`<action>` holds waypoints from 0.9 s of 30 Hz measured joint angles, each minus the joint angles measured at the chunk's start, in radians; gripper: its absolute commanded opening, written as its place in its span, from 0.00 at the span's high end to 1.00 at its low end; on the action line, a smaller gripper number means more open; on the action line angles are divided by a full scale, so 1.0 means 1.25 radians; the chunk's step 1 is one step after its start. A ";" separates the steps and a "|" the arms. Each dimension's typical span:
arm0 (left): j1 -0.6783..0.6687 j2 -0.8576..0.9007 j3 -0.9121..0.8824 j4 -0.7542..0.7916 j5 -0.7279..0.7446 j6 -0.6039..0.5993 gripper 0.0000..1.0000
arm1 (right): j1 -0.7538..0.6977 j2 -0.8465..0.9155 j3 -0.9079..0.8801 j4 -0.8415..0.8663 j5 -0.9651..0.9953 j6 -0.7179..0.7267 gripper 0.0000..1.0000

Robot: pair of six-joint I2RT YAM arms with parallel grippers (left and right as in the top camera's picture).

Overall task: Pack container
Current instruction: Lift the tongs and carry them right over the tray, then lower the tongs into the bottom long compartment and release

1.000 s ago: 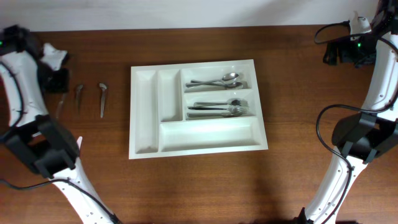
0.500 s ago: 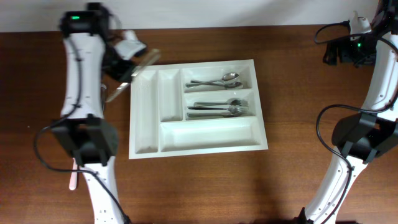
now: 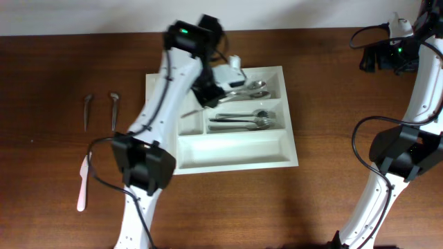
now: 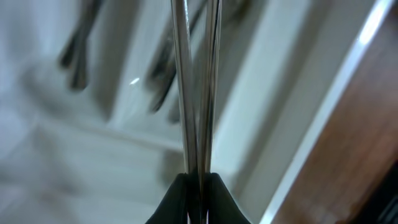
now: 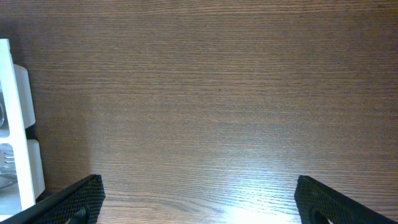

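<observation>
The container [image 3: 235, 149] is a white compartment tray in the middle of the table. Spoons [image 3: 249, 88] lie in its upper right compartment and forks [image 3: 242, 121] in the one below. My left gripper [image 3: 220, 83] hangs over the tray's upper middle. In the left wrist view this gripper [image 4: 198, 186] is shut on a thin metal cutlery piece [image 4: 186, 93], which runs straight up over the blurred tray [image 4: 273, 74]. My right gripper [image 5: 202, 199] is open over bare wood, with the tray's edge [image 5: 15, 124] at its left.
Two metal cutlery pieces [image 3: 87, 109] [image 3: 114, 109] lie on the table left of the tray. A pale pink plastic utensil [image 3: 83, 183] lies nearer the front left. The right arm [image 3: 398, 138] stands along the right edge.
The left arm has swung from the far left of the table to above the tray, carrying the metal piece. One item is gone from the row at left. The right arm has not moved.
</observation>
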 measured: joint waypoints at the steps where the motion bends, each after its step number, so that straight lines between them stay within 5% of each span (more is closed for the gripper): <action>1: -0.019 0.000 0.000 0.000 0.002 -0.009 0.98 | 0.000 0.000 0.000 0.000 0.000 0.000 0.01; 15: -0.136 0.000 -0.221 -0.001 -0.035 -0.029 0.98 | 0.000 0.000 0.000 0.000 0.000 0.000 0.01; 27: -0.135 0.000 -0.238 0.029 0.034 0.053 0.98 | 0.000 0.000 0.000 0.000 0.000 0.000 0.01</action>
